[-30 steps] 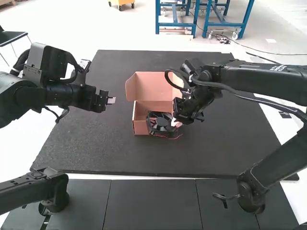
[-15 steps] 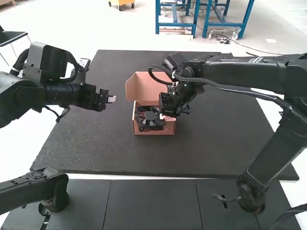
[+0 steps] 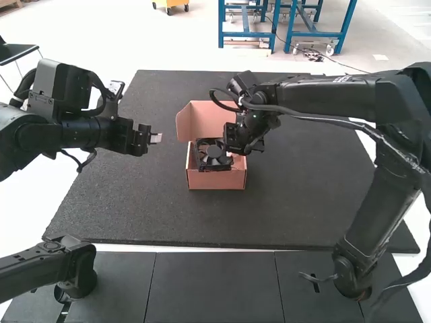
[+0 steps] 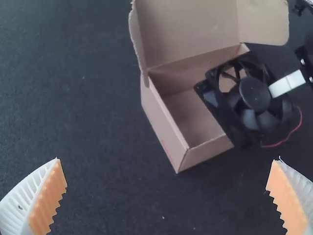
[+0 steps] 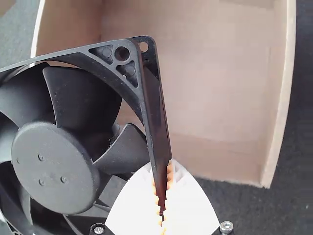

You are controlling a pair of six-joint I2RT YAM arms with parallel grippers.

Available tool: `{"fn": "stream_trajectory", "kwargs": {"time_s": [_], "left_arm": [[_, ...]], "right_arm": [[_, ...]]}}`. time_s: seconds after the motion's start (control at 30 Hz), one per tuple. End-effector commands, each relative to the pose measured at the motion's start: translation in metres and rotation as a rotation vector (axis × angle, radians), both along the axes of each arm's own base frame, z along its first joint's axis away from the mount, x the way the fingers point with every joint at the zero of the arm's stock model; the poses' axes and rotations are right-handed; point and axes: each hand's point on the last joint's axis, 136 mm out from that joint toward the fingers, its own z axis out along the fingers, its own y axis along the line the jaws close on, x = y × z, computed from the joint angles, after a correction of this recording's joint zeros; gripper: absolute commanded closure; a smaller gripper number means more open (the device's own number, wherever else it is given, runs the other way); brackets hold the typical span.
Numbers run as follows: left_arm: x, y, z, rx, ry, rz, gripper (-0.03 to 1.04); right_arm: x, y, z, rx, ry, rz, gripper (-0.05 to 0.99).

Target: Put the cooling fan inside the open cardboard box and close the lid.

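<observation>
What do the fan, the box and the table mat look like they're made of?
The cooling fan looks like moulded black plastic, semi-gloss: light sheen on the frame edge and hub, moulded screw holes. The cardboard box: plain brown cardboard, matte, with an uneven cut edge on the raised lid. The mat: dark, grainy, non-reflective surface, probably rubber or foam; cannot tell which.

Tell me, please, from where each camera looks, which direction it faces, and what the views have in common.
High view: above and behind the arms, facing forward and down onto the mat; both arms show, with the left gripper and the right gripper.
Left wrist view: on the left wrist, facing the open box and the fan; its own spread fingers show.
Right wrist view: on the right wrist, close over the fan; its own pads clamp the frame.
Shared: all three show the fan and the box.
</observation>
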Motion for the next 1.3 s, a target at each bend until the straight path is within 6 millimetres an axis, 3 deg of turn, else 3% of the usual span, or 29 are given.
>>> {"fn": "stream_trajectory", "kwargs": {"time_s": [0.0, 0.87, 1.27], "left_arm": [[-0.003, -0.002, 0.006, -0.029, -0.015, -0.004, 0.04], [-0.007, -0.006, 0.003, -0.04, 0.005, -0.027, 0.04], [-0.018, -0.007, -0.006, -0.037, 0.049, -0.052, 0.04]], "right_arm": [[0.019, 0.001, 0.015, 0.02, -0.049, -0.026, 0.96], [0.054, 0.004, -0.008, 0.002, -0.032, -0.051, 0.96], [0.055, 0.003, -0.022, -0.02, -0.009, -0.049, 0.96]]}}
